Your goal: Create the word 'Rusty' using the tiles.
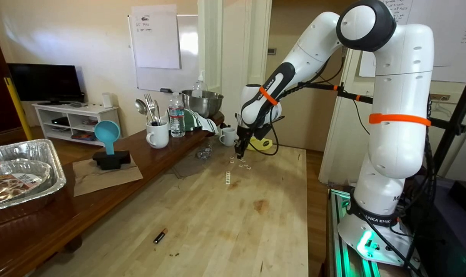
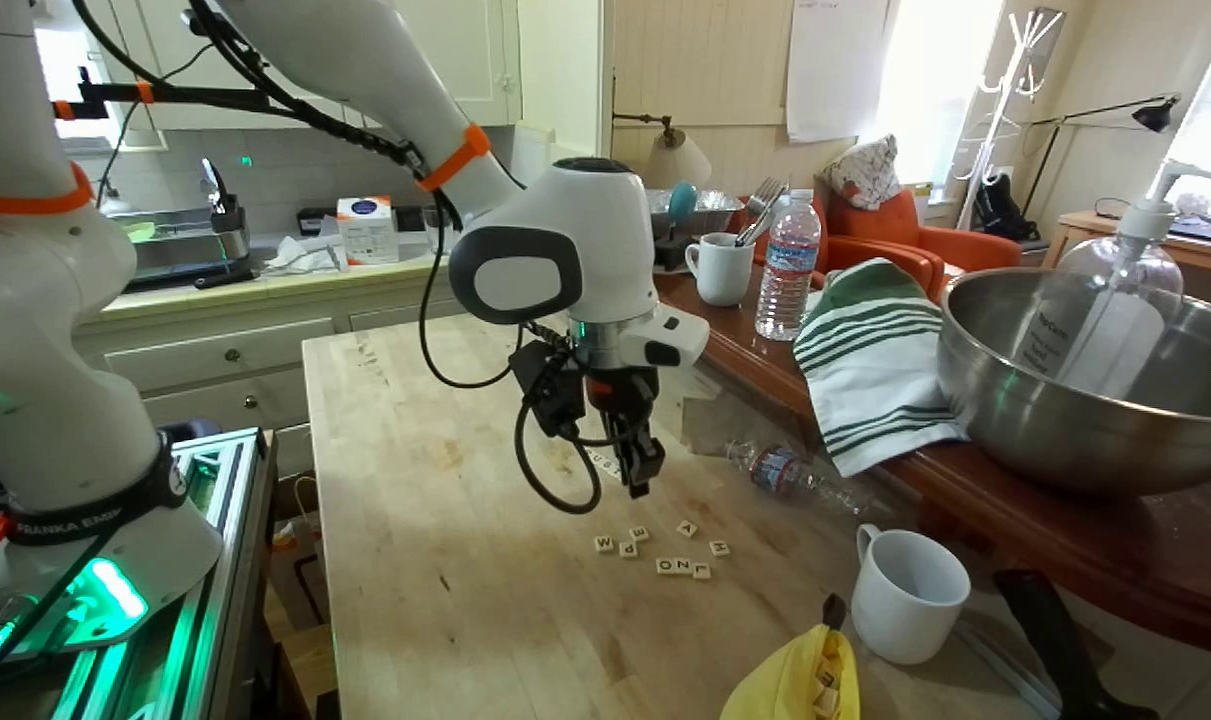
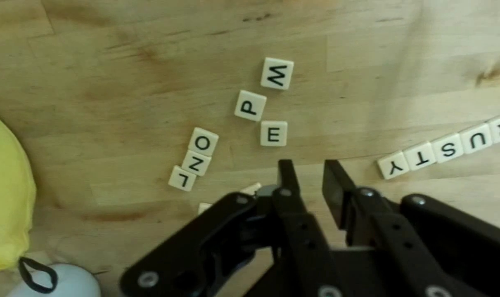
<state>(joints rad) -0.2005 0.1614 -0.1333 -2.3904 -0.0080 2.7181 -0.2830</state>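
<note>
Tiles point(image 3: 448, 147) spelling RUSTY lie in a touching row on the desk point(image 1: 217, 223), near the pincer point(image 3: 309, 166), which is parted and empty. The word seems complete; best lift straight up, nudging none.

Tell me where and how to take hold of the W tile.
I'd pinch the W tile by its left and right edges in the wrist view, coming from straight above. It lies flat, so its thin sides seem the best hold, and the P tile sits near W's lower-left corner, crowding the bottom edge. The open gripper spans roughly left to right there.
</note>
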